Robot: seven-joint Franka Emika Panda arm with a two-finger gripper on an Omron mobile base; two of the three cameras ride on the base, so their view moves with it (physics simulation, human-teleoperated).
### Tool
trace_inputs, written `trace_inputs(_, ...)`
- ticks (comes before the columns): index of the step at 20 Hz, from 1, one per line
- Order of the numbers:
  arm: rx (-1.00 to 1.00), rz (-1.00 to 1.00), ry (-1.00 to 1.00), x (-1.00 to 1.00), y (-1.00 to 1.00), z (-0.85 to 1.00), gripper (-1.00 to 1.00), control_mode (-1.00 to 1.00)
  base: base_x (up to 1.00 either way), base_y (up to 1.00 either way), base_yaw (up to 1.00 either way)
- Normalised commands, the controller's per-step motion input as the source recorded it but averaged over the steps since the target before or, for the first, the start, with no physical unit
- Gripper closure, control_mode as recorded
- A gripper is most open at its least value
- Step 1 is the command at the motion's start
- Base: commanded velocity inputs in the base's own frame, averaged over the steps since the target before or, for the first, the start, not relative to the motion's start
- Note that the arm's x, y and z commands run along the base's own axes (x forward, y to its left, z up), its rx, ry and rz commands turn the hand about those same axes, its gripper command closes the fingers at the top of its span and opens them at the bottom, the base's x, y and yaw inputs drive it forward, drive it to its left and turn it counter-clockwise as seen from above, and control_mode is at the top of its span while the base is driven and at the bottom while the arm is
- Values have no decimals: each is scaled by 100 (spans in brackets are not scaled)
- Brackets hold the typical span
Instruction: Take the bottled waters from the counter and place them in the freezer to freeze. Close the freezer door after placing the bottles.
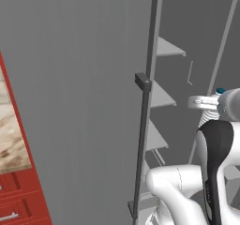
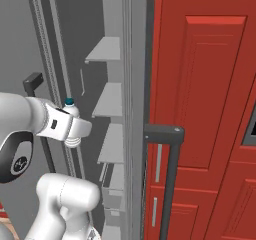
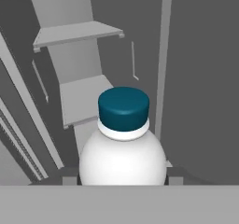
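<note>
While the freezer door [image 1: 70, 102] stands swung open at left, the gripper [image 3: 122, 178] holds a bottled water [image 3: 122, 148] clamped between its fingers, in front of the freezer [image 2: 107, 109] shelves. Open room remains between the door edge and the shelf fronts.

pincer [image 2: 70, 121] gripping bottled water [image 2: 69, 104], freezer [image 2: 107, 109] shelves beyond

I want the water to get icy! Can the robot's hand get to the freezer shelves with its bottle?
Probably yes. The freezer door stands open, and the gripper holds the bottle upright facing the shelves. Nothing blocks the way between bottle and shelves.
</note>
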Motion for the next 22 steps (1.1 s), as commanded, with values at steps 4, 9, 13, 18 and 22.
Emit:
trace_inputs(4, 0, 0, 0, 0, 0, 0, 100, 100, 24, -11, 2)
trace_inputs(9, 0, 0, 0, 0, 0, 0, 100, 100, 5, -30, 1)
trace_inputs(13, 0, 0, 0, 0, 0, 0, 100, 100, 9, -24, 0)
trace_inputs(18, 0, 0, 0, 0, 0, 0, 100, 100, 7, -10, 0)
trace_inputs(22, 0, 0, 0, 0, 0, 0, 100, 100, 0, 0, 0)
